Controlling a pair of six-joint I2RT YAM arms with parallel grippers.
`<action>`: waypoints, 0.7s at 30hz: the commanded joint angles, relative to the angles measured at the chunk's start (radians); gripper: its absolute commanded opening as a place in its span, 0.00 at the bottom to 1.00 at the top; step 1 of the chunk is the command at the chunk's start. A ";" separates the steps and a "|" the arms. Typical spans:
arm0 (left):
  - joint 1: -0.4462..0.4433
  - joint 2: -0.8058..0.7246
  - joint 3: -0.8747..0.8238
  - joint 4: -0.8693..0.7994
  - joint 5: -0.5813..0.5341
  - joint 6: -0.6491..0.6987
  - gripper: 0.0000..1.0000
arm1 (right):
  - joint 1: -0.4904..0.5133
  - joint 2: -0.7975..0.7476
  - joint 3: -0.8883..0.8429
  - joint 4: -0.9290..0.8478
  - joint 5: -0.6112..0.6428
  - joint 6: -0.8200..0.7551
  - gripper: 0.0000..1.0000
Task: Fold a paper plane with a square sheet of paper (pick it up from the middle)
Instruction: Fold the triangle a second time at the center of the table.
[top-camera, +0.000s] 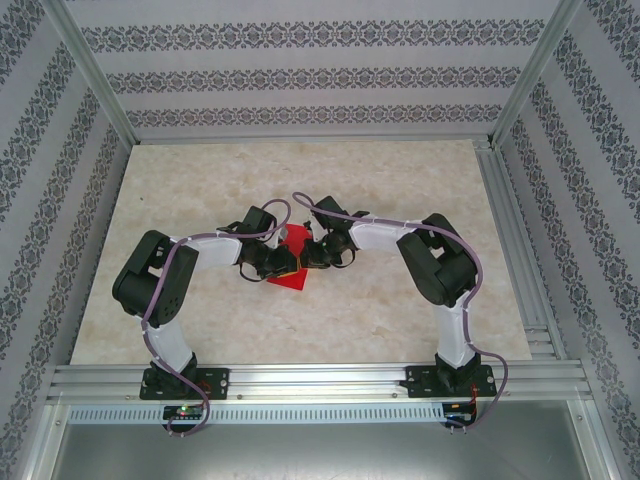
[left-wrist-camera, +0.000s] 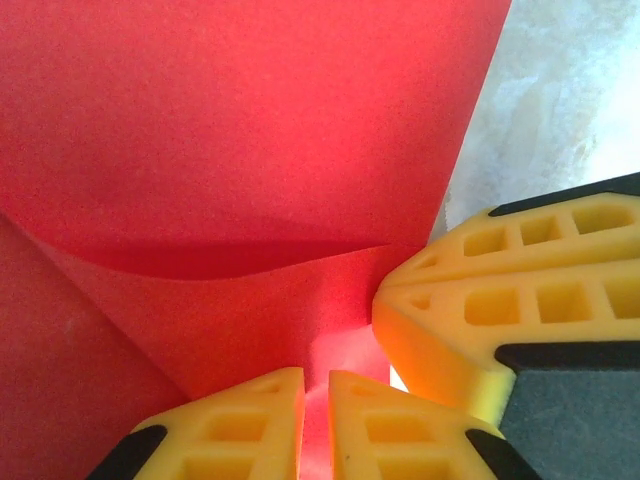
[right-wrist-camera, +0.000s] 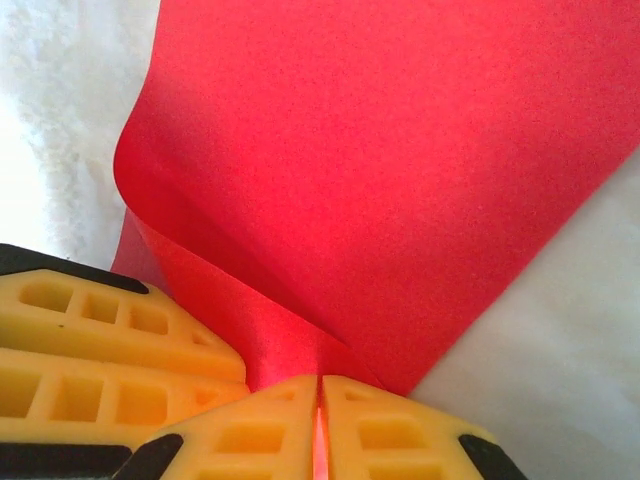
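Left gripper (left-wrist-camera: 317, 382), its yellow latticed fingers (left-wrist-camera: 240, 430) drawn close together, is clamped on a fold of the sheet of thin bright red paper (left-wrist-camera: 250, 130), with a sliver of red showing in the narrow slit between them. The right gripper (right-wrist-camera: 320, 385) is closed in the same way, its fingers (right-wrist-camera: 250, 435) nearly touching with a thin line of red between the tips, so both grippers pinch the sheet at neighbouring spots. Each wrist view shows the other gripper's yellow fingers just beside its own, at the right edge of the left wrist view and the left edge of the right wrist view. The sheet is no longer flat: one flap with a gently curved edge overlaps another layer, and on the right gripper's side the paper rolls over in a soft rounded bend rather than a sharp crease. From above, the two arms meet nose to nose around the middle of the pale marbled worktop (top-camera: 400, 200), well clear of all four edges, and the sheet (top-camera: 288, 281) shows between and just beneath the gripper heads.
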 joint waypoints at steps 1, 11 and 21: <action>-0.016 -0.020 0.010 -0.011 -0.020 -0.007 0.17 | -0.003 0.035 -0.005 -0.053 0.071 -0.011 0.11; -0.007 -0.070 0.003 0.057 -0.097 -0.050 0.19 | -0.009 0.058 -0.005 -0.112 0.146 -0.053 0.11; -0.002 0.000 0.026 -0.039 -0.228 -0.037 0.18 | -0.008 0.072 -0.008 -0.129 0.170 -0.067 0.11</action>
